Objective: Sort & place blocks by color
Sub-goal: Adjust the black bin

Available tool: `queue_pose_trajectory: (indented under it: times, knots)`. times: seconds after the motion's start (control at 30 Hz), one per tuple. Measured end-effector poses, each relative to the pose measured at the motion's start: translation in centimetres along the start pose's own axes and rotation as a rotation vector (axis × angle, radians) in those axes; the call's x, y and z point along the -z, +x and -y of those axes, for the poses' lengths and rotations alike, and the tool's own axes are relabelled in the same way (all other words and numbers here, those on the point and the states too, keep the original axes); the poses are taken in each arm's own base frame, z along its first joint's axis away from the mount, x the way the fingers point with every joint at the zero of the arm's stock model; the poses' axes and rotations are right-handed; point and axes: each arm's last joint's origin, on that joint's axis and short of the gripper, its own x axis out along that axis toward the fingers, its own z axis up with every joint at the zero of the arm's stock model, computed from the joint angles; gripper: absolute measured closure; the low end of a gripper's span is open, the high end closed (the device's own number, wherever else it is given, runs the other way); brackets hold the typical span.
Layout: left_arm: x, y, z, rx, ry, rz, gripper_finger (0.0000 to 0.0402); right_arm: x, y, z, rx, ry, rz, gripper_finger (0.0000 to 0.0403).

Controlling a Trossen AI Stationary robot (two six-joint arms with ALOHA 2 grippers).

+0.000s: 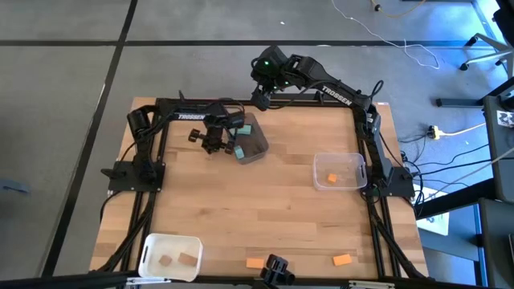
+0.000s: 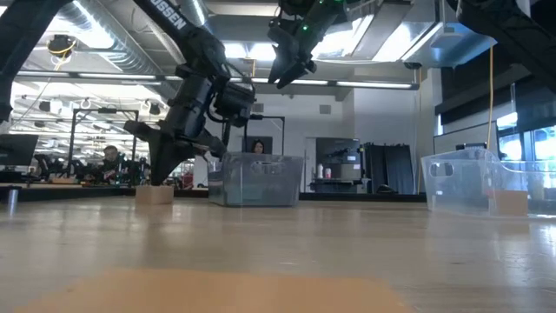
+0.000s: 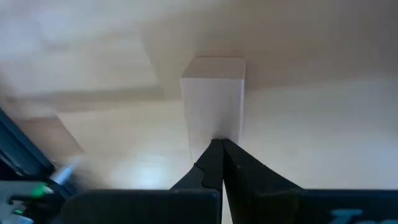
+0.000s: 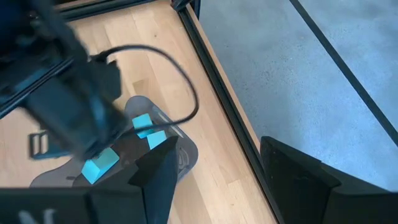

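Note:
A pale tan block lies on the table just left of the dark grey bin; it also shows in the low view. My left gripper is shut, and its tips come down onto this block. Teal blocks lie in the grey bin. An orange block sits in the clear bin. Tan blocks sit in the white bin. Two orange blocks lie near the table's near edge. My right gripper is open, high over the far edge. My left gripper comes from above, pointing down, with its shut fingertips at the tan block's edge. The block lies flat on the table. Whether the tips press on it or stand just clear of it, I cannot tell.
The black frame rails run along the table's far edge and both sides. The grey bin stands right beside my left gripper. Bare wood spreads across the table's middle. People and benches show in the room beyond the table.

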Motion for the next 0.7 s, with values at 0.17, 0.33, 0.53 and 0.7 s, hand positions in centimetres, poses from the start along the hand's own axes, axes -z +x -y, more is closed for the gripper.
queue_pose_trajectory:
  times: [0.17,0.33,0.53,0.7]
  knots:
    - [1.6,0.2,1.2,-0.037,0.018,0.045,0.0402,0.0,0.0,0.0,0.0,-0.001,0.0,0.0178]
    - [2.8,-0.5,1.5,-0.037,0.01,0.1,0.0401,0.0,0.0,0.0,0.0,-0.002,0.0,0.0178]
    - [4.1,-3.6,0.4,0.034,-0.023,0.196,0.0401,0.0,0.0,0.0,0.0,-0.001,0.0,0.0178]
    - [4.5,-5.6,-0.6,0.091,0.013,0.277,0.0401,0.0,0.0,0.0,0.0,-0.002,0.0,0.0178]
